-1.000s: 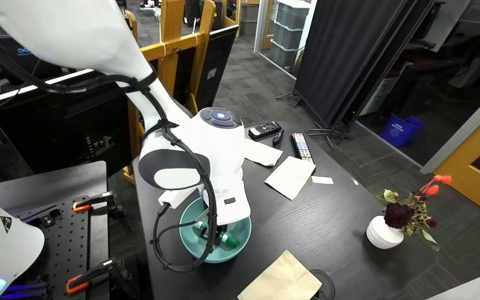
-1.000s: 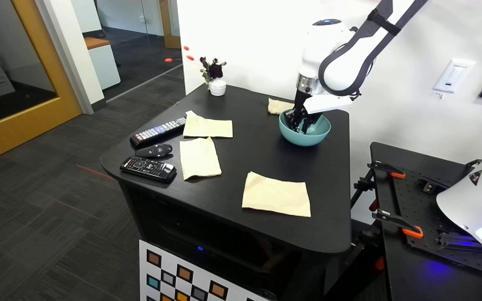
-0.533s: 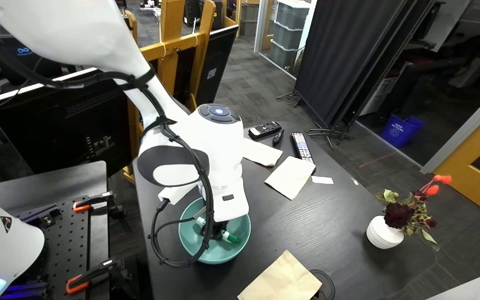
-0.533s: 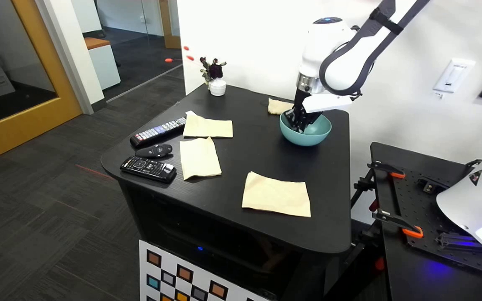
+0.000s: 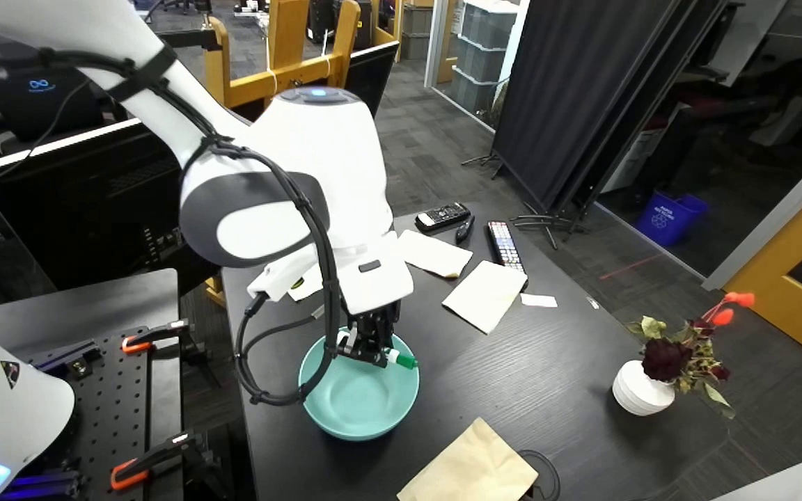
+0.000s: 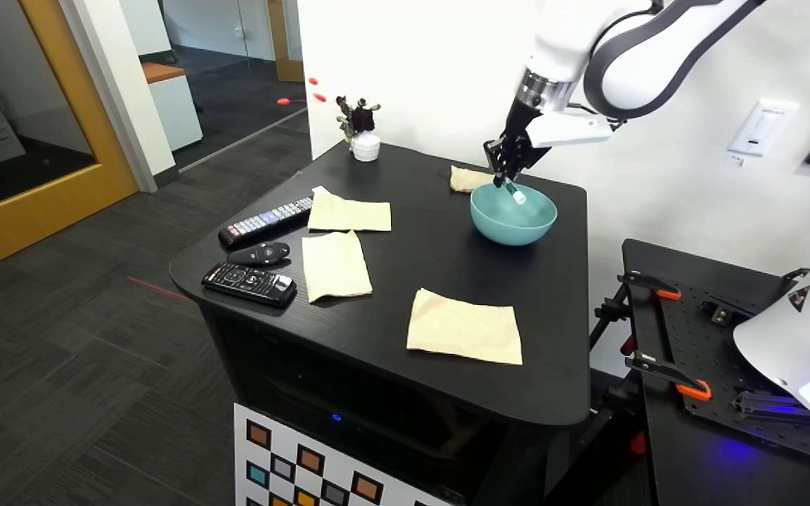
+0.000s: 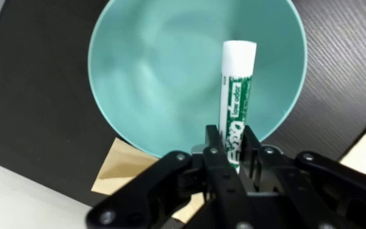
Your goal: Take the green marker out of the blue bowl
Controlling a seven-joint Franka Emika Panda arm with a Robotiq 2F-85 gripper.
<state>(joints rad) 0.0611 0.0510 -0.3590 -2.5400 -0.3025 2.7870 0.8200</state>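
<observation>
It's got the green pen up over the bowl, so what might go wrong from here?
The tool holds the green marker over the blue bowl, so with a weak pinch the marker might slip back in. Its white end and green cap jut out on opposite sides of the tool, so either might knock the bowl on the way out. The marker looks round, so if set down on the black table, it could roll away.

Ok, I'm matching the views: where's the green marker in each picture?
In an exterior view: the green marker, below centre.
In an exterior view: the green marker, upper half, right of centre.
Wrist view: the green marker, right of centre, between the fingers.
Shared landmark: the blue bowl, behind part of the green marker each time.
</observation>
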